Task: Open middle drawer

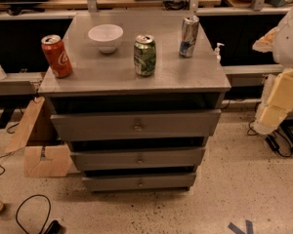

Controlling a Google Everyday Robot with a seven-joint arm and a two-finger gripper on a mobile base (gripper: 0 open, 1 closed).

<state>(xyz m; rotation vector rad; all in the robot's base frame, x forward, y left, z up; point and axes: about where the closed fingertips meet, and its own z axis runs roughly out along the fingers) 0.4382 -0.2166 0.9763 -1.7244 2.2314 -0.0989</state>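
Note:
A grey metal cabinet (pixel 136 72) stands in the centre with three stacked drawers. The middle drawer (pixel 102 159) is the second front down, long and flat, with a small round knob (pixel 140 160) at its centre. A dark gap shows above its front. The top drawer (pixel 88 126) has a taller front, and the lowest drawer (pixel 112 182) sits beneath. My arm comes in at the right edge, and the gripper (pixel 271 116) hangs at its cream-coloured end. It is to the right of the cabinet, well above top-drawer height, touching nothing.
On the cabinet top stand a red cola can (pixel 56 56), a white bowl (pixel 105 36), a green can (pixel 144 55) and a silver can (pixel 189 36). Cardboard pieces (pixel 41 150) lean at the left. Cables (pixel 31 213) lie on the speckled floor. Shelving runs behind.

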